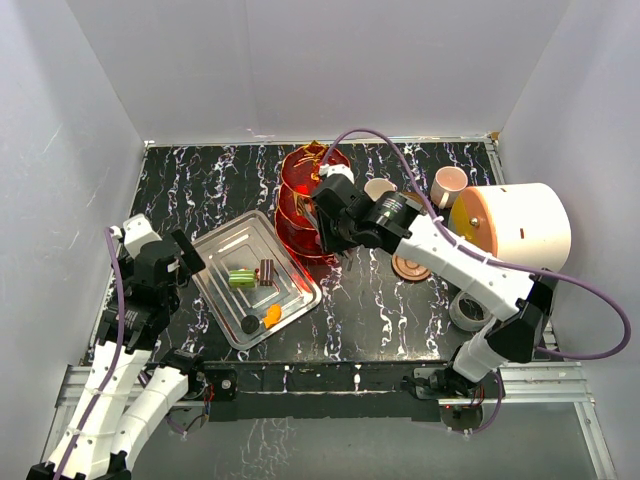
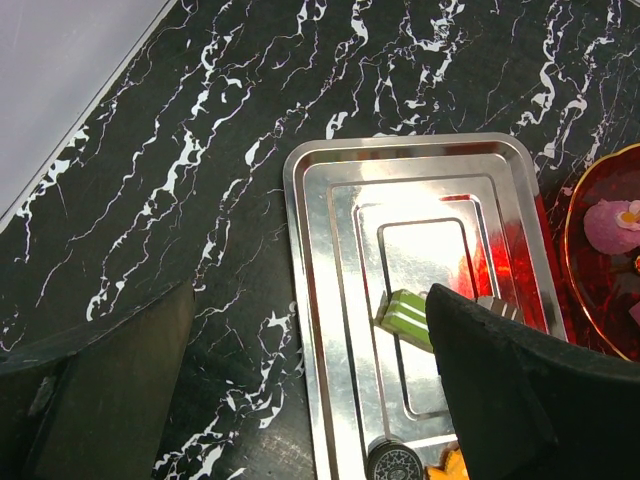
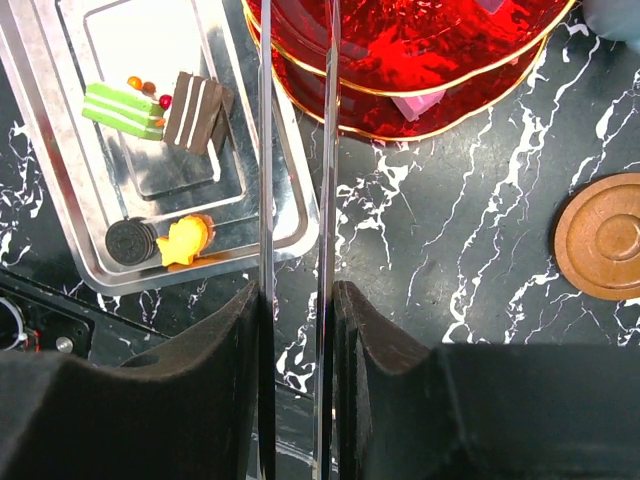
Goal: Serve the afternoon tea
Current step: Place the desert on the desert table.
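Observation:
The red three-tier stand [image 1: 298, 205] stands at the middle back; its lower tiers show in the right wrist view [image 3: 420, 50]. My right gripper [image 1: 328, 215] [image 3: 297, 295] is above it, shut on a pair of shiny metal tongs [image 3: 266, 150]. A brown saucer [image 1: 410, 266] [image 3: 605, 235] lies to the right of the stand. A pink cup [image 1: 448, 185] stands at the back right. Block sweets lie in the silver tray [image 1: 215, 290]: green [image 2: 405, 312], brown striped [image 3: 195, 110], black round [image 3: 128, 240], orange [image 3: 185, 240]. My left gripper [image 1: 160, 250] [image 2: 310, 300] is open above the tray's left rim.
The big white cylinder with an orange face [image 1: 515, 225] lies at the right. A grey tape roll [image 1: 468, 310] sits near the right arm's base. White walls close in the table on three sides.

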`<action>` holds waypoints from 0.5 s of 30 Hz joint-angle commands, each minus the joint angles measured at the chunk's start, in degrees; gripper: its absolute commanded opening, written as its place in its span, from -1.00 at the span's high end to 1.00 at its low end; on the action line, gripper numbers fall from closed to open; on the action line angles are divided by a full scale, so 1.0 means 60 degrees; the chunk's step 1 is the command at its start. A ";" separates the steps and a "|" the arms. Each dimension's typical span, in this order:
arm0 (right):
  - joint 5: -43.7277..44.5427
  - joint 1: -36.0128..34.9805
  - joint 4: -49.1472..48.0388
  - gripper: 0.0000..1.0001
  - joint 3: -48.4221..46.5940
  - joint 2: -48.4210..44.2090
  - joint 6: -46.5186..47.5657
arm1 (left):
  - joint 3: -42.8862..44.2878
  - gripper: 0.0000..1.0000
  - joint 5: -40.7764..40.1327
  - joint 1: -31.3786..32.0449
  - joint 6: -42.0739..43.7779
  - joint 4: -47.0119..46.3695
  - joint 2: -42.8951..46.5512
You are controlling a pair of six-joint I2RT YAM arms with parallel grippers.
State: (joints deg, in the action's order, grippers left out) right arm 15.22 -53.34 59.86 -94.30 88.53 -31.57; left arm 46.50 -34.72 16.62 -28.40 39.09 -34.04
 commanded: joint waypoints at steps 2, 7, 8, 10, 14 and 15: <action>0.0096 0.0383 -0.0815 0.67 -0.0282 0.0103 0.0466 | 0.0291 -0.97 -0.0179 0.0013 -0.0064 0.0108 -0.0023; -0.0049 0.0669 -0.1523 0.66 -0.0233 0.0476 0.0832 | 0.0278 -0.97 -0.0188 0.0013 -0.0071 0.0110 -0.0010; -0.0117 0.0690 -0.1652 0.65 -0.0261 0.0585 0.0894 | 0.0277 -0.97 -0.0177 0.0013 -0.0071 0.0108 -0.0010; -0.0076 0.0719 -0.1699 0.63 -0.0451 0.0866 0.1006 | 0.0264 -0.97 -0.0161 0.0013 -0.0071 0.0100 -0.0021; 0.0014 0.0751 -0.1786 0.57 -0.0716 0.1331 0.1197 | 0.0271 -0.97 -0.0116 0.0015 -0.0056 0.0101 -0.0094; 0.0021 0.0746 -0.1774 0.53 -0.0762 0.1410 0.1215 | 0.0264 -0.97 -0.0095 0.0013 -0.0043 0.0087 -0.0121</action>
State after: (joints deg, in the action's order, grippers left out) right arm 14.66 -48.97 53.87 -94.67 95.77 -26.30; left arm 46.50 -34.70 16.62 -28.58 39.11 -34.20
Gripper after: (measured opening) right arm 0.281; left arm 0.986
